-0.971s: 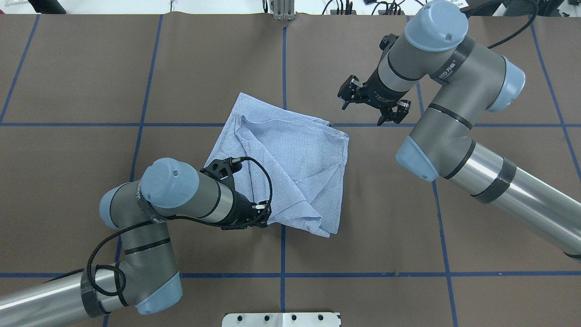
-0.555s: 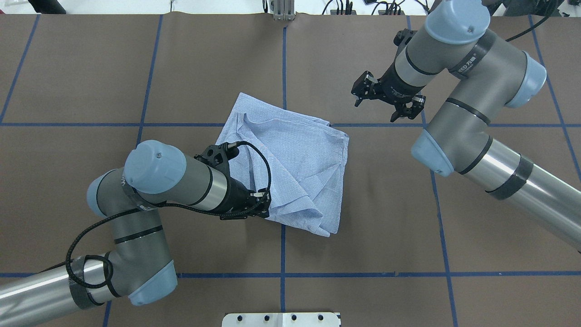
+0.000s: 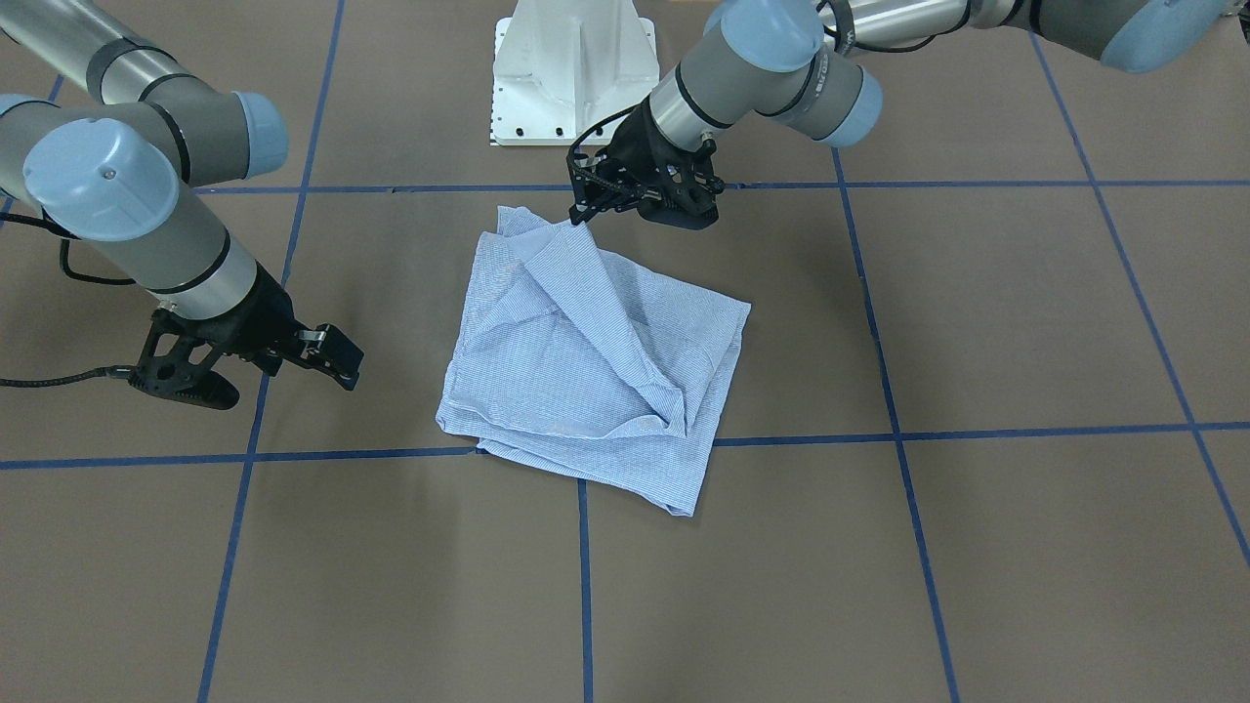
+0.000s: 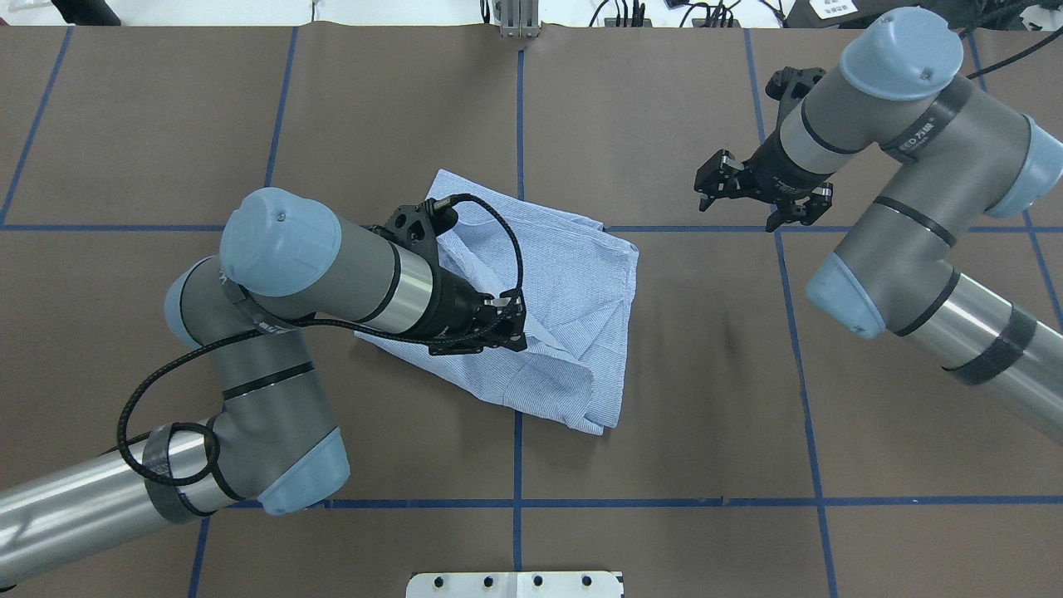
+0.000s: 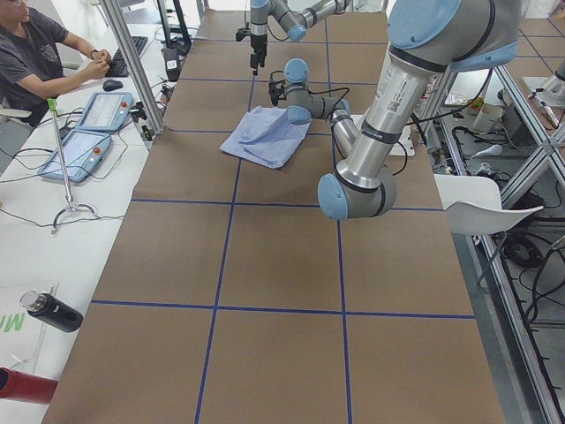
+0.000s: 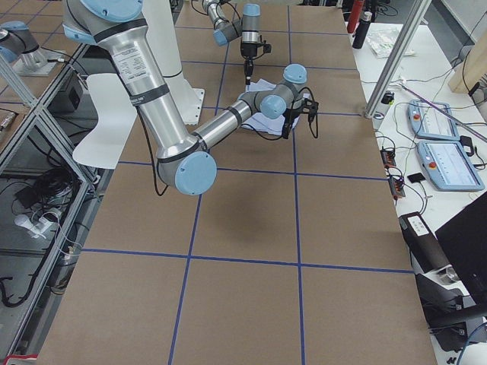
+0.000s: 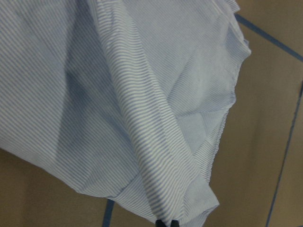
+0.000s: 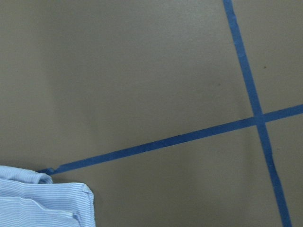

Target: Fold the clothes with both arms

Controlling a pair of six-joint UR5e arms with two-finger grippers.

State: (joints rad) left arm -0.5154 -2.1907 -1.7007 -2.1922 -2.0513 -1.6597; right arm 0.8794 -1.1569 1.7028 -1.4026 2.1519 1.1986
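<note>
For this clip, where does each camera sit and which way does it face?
Front: across the table, facing the robot; left arm, right arm, shirt.
Overhead: behind the robot, looking down; both arms, shirt.
Left side: table's left end, looking along it; left arm nearest.
Right side: opposite end; right arm nearest.
Left wrist: above the shirt; left claw tips pinch it.
Right wrist: looking down at the table, shirt corner; no claw visible.
Shared: every view shows the shirt.
</note>
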